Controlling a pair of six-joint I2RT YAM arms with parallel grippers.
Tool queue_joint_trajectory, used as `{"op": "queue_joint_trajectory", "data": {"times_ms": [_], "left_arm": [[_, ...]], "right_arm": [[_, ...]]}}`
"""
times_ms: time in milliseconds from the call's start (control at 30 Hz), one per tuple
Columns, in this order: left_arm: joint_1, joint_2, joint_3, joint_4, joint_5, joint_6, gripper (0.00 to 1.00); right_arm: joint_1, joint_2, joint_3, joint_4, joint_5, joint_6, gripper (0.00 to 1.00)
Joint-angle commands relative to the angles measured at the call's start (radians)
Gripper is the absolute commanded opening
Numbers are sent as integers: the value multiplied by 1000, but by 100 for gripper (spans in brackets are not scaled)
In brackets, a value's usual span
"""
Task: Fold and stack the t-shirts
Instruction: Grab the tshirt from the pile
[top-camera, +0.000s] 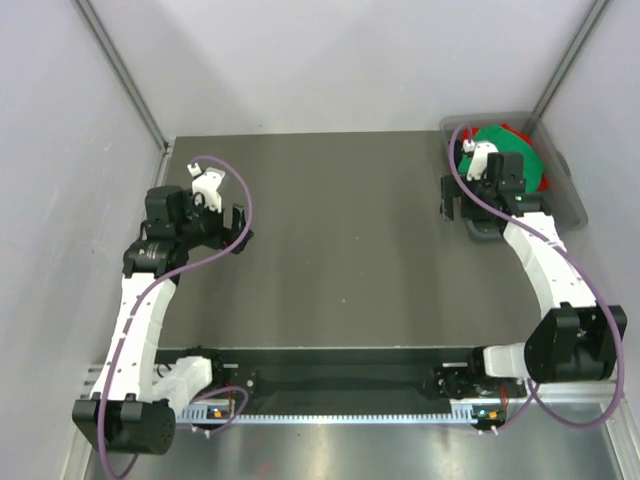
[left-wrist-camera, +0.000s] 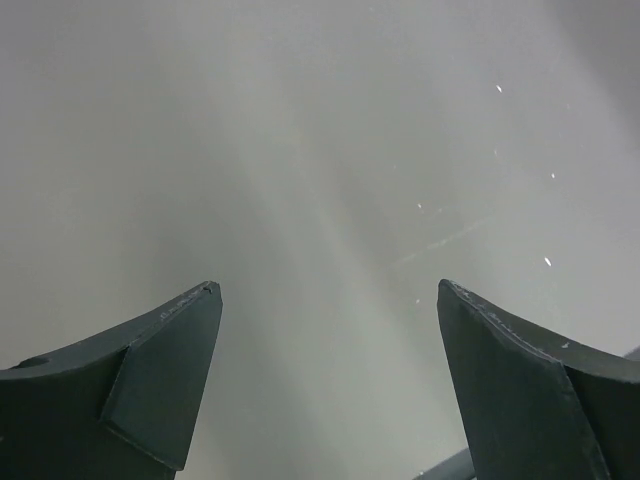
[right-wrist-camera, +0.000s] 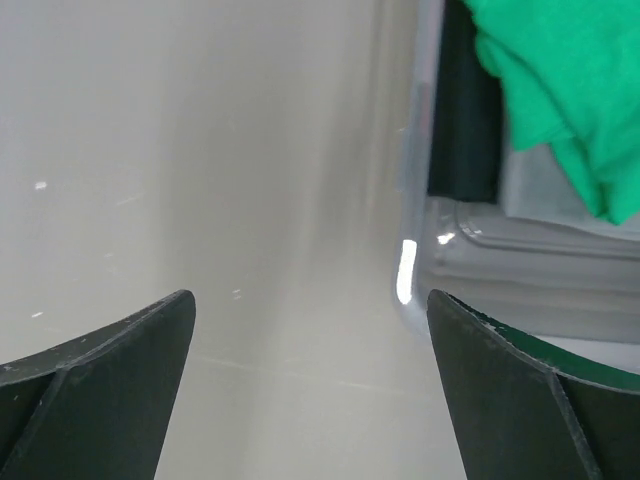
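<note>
The right gripper (right-wrist-camera: 310, 300) hangs with its jaws spread wide and nothing between them, over the table (top-camera: 340, 240) just left of the clear plastic bin (top-camera: 574, 203) that sits at the far right corner. The left gripper (left-wrist-camera: 325, 300), its jaws likewise parted and empty, hovers above the left part of the table, well apart from the bin. Inside the bin the green t-shirt (top-camera: 518, 150) lies bunched up, with the red t-shirt (top-camera: 545, 183) peeking out at its far and right edges.
</note>
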Motion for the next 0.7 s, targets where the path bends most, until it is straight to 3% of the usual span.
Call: {"op": "queue_joint_trajectory", "data": {"times_ms": [0,133,200,267,500,667], "left_arm": [[2,-5,19,13,58,27,93],[2,30,31,-1,60,33,91],[2,38,39,-10,50,43,90],[2,35,31,-7,49,40,90],[2,15,16,3,44,33,87],[2,11,-4,10,29,38,86]], "right_arm": [[-37,30,91,65,48,-50,100],[-90,94,166,160,140,-108,98],[-101,177,245,153,192,-132,88],[-107,286,308,123,204,-143,84],[-153,555,545,-22,156,-137,66],[-178,665,647,-52,142,-120,62]]}}
